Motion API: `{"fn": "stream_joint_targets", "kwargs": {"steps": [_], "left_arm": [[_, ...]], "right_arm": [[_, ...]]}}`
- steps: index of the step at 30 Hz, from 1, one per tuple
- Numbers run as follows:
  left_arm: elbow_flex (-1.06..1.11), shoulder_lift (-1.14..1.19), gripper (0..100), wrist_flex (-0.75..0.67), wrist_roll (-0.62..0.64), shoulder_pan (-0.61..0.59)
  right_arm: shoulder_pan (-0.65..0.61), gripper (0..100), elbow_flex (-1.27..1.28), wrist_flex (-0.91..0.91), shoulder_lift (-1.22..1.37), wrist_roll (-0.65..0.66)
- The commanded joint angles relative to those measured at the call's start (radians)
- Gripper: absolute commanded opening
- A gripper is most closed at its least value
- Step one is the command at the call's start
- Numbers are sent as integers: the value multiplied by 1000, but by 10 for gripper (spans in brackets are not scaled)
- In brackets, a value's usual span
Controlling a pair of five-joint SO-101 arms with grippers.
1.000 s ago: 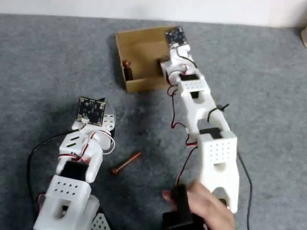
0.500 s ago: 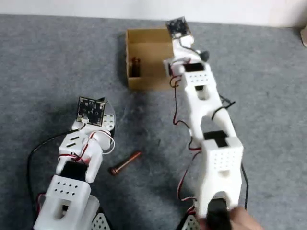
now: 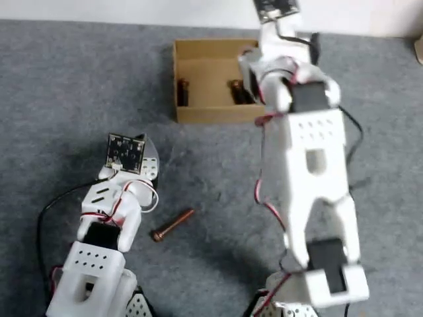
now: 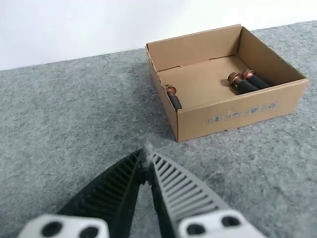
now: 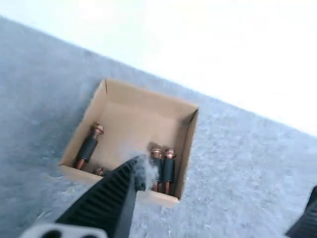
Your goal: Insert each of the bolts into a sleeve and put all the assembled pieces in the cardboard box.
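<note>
Left gripper (image 4: 146,161) closed, empty; right gripper (image 3: 284,53) jaws spread, above cardboard box (image 3: 211,115). Risk: bolt (image 3: 173,224) rolls across mat (image 3: 53,79) if clipped.

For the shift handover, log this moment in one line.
left hand: shut, over carpet | right hand: open, above cardboard box | assembled pieces: inside box | bolt: bare, on carpet

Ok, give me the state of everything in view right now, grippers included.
cardboard box: open-topped, on the carpet.
assembled pieces: four visible, lying in the box.
loose bolt: unsleeved, lying on the carpet.
left gripper: shut, empty.
right gripper: open, empty, above the box.
</note>
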Motion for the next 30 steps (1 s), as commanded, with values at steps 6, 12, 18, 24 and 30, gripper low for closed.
{"fn": "stream_joint_targets", "kwargs": {"steps": [6, 12, 18, 24, 30], "left_arm": [[-50, 4, 24, -3, 5, -25], [-257, 4, 24, 292, 137, -122], [-377, 4, 24, 411, 150, -214], [-533, 2, 26, 514, 146, -499], [-582, -5, 27, 606, 144, -549]], "right_arm": [[-216, 447, -41, 309, -464, 14], [-432, 447, 134, 475, -532, 15], [-621, 447, 518, 358, -542, 115], [-736, 447, 898, 90, -532, 250], [-739, 447, 1178, -179, -530, 325]]}}
